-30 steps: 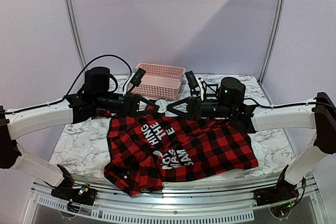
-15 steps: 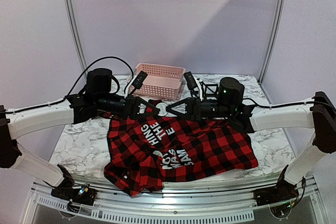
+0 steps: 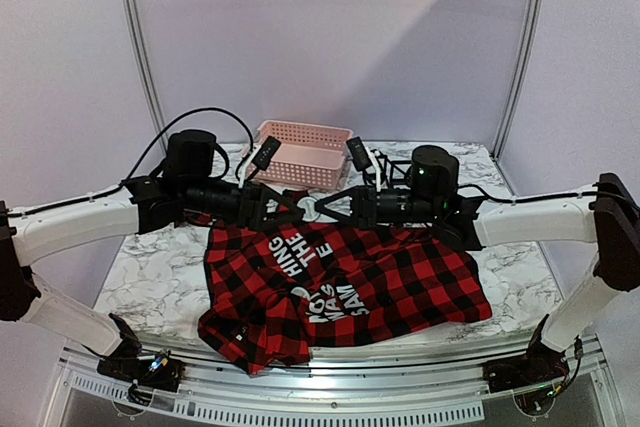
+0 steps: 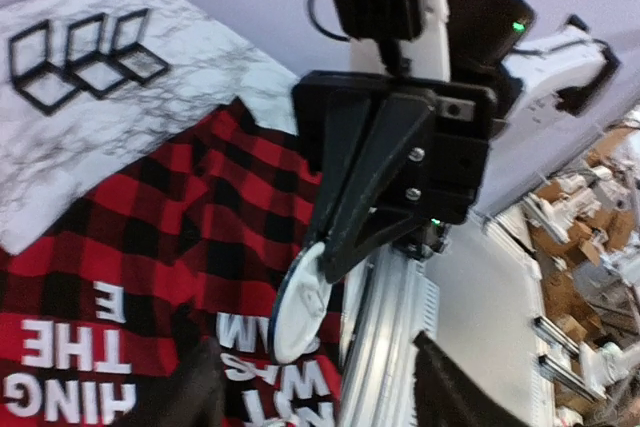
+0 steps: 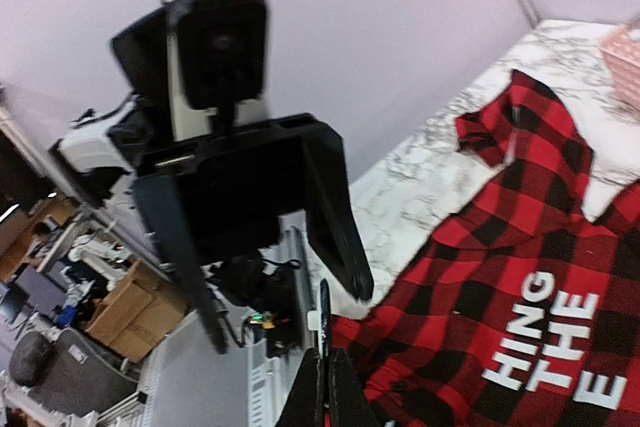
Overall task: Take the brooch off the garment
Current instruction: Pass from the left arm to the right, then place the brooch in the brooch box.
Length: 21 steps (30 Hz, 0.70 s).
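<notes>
A round white brooch (image 4: 300, 302) is being pinched by its rim in the right gripper (image 4: 322, 265), whose fingers are being pressed fully together on it, so that the disc is hanging edge-on from their tips. The left gripper (image 5: 288, 315) is being held nose to nose with it, its fingers being spread about halfway apart on either side of the brooch; from the wrist views they are being kept off the disc, with nothing being gripped by them. Both grippers are being held up in the air over the far edge of the red-and-black plaid shirt (image 3: 390, 277), and the brooch is being carried between them, clear above the cloth. The shirt is being left spread out and rumpled on the marbled surface (image 3: 160, 267), its white lettering (image 3: 300, 252) being shown face up near the middle. A pink basket (image 3: 300, 152) is being seen at the back of the surface, just behind the two grippers.
</notes>
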Each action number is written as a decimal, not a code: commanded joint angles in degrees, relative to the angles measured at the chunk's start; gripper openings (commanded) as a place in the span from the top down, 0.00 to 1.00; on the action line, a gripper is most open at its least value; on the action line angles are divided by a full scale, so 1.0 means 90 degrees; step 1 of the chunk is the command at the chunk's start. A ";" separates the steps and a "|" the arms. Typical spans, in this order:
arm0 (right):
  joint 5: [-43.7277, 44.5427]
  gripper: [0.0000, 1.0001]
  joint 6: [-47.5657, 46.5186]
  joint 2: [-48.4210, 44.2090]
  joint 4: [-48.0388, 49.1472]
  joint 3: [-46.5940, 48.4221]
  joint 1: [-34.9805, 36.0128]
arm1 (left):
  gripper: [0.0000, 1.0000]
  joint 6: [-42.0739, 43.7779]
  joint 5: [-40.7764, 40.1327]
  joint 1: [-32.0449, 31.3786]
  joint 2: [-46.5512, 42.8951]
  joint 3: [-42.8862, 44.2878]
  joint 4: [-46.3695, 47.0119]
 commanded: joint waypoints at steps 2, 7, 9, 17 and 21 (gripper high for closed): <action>0.2225 1.00 -0.1140 -0.0504 -0.2889 0.0690 -0.0131 | 0.12 0.0612 -0.3734 0.0019 -0.0799 0.0320 -0.1780; 0.4104 1.00 -0.1795 -0.0731 -0.5306 0.1341 -0.0503 | 0.00 0.0501 -0.5591 0.0383 -0.1804 -0.0016 -0.1692; 0.4800 1.00 -0.2032 -0.0635 -0.6022 0.1753 -0.0735 | 0.00 0.0409 -0.5608 0.0596 -0.2070 -0.0155 -0.1520; 0.6168 1.00 -0.3028 0.0406 -0.7552 0.3225 -0.1468 | 0.00 0.0561 -0.5805 0.1416 -0.1974 0.0316 -0.2093; 0.6520 1.00 -0.3431 0.1070 -0.7826 0.3903 -0.1645 | 0.00 0.0753 -0.6003 0.1551 -0.2072 0.0388 -0.2364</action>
